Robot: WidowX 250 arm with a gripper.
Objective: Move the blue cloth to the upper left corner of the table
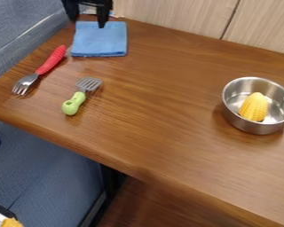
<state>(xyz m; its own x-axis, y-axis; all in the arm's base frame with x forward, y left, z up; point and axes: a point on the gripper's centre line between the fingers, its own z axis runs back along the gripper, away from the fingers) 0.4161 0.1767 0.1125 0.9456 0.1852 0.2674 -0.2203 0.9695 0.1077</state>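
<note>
At the table's upper left corner lies the blue cloth; claw at its far edge, spread wide, empty.

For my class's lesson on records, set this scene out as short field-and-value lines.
surface: wooden table
cloth: blue, flat, near the table's upper left corner
end effector: open, at the cloth's far edge; contact unclear
fork: red handle, tines pointing away from the cloth
spatula: green handle, right of the fork
pot: metal, at right
corn: yellow, inside the pot

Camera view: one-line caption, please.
Gripper open over blue cloth near table's upper left corner; red-handled fork and slotted spatula nearby, corn in metal pot.
</note>
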